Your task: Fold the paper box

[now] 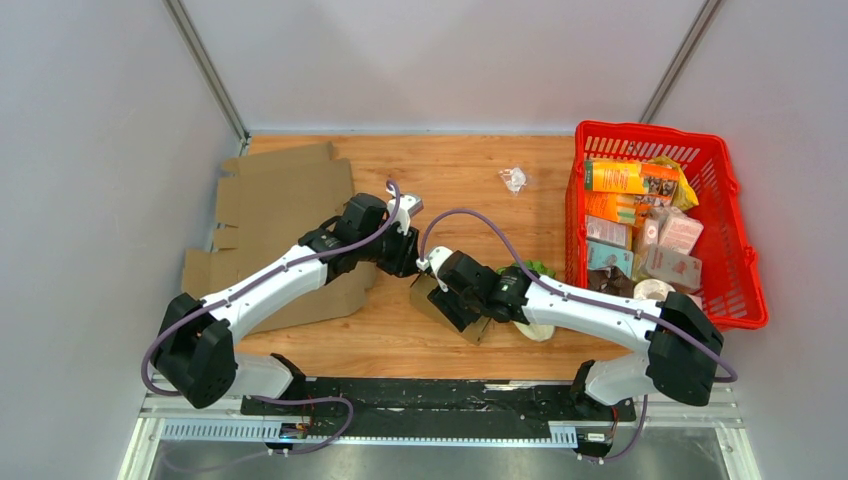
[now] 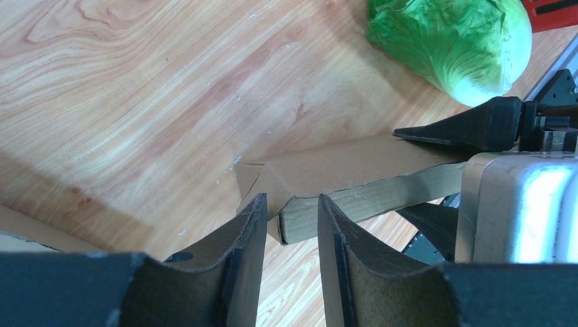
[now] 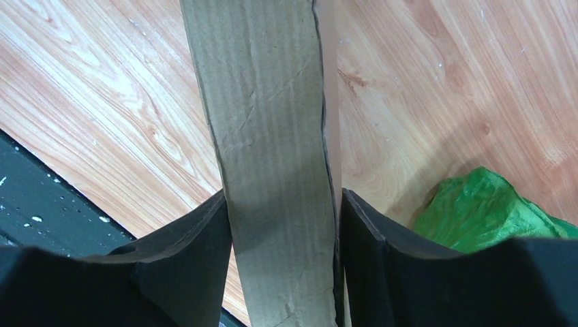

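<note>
Overhead view: the paper box (image 1: 424, 296), a small brown cardboard piece, sits on the bench (image 1: 470, 180) between both sets of jaws. The right jaws are on top of it and the left jaws meet its far-left end.

Left wrist view: the box (image 2: 341, 170) stretches rightward from the left jaws. Its nearest flap corner sits in their narrow gap, and you cannot tell whether they pinch it.

Right wrist view: the right jaws are clenched across a panel of the box (image 3: 272, 102) that runs straight ahead. The free flap likely falls to your left arm.
</note>
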Available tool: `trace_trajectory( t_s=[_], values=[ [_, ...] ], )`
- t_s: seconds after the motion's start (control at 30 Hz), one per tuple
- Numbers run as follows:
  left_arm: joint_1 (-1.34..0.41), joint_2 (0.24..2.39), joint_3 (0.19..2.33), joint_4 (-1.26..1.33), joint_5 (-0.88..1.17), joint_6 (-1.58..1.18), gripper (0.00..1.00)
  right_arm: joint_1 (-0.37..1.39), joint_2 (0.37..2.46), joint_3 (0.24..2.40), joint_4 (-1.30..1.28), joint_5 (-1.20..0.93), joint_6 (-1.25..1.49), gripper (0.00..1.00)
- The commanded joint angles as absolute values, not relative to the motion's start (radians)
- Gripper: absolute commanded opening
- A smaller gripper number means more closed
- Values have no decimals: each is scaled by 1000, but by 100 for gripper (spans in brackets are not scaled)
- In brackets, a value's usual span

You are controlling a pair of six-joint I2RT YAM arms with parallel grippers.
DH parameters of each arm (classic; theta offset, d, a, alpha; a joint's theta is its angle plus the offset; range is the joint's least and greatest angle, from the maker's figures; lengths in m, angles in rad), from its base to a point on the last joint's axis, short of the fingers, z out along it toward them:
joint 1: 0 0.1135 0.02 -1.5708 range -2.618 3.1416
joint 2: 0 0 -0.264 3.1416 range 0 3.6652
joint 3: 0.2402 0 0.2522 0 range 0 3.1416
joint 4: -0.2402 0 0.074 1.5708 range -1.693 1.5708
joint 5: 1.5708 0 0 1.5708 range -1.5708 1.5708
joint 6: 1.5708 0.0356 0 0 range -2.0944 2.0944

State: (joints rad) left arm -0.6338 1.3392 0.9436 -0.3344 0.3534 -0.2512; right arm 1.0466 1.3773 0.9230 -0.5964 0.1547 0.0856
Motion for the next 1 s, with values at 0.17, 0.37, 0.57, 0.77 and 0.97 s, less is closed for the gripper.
trace_trajectory(
  t_s=[0.17,0.37,0.57,0.77,0.97],
  values=[
    [-641,1304,940,-387,270,-230,52,1052,1362,910,-558,144,92,56],
    [-643,1286,917,-353,264,-230,51,1052,1368,913,-560,146,94,56],
    [-641,1185,830,-272,256,-259,53,1052,1370,914,-561,144,92,56],
    [-643,1210,834,-239,258,-247,54,1052,1381,914,-555,138,89,56],
    [-643,1272,841,-192,249,-232,53,1054,1370,910,-557,138,89,56]
  ],
)
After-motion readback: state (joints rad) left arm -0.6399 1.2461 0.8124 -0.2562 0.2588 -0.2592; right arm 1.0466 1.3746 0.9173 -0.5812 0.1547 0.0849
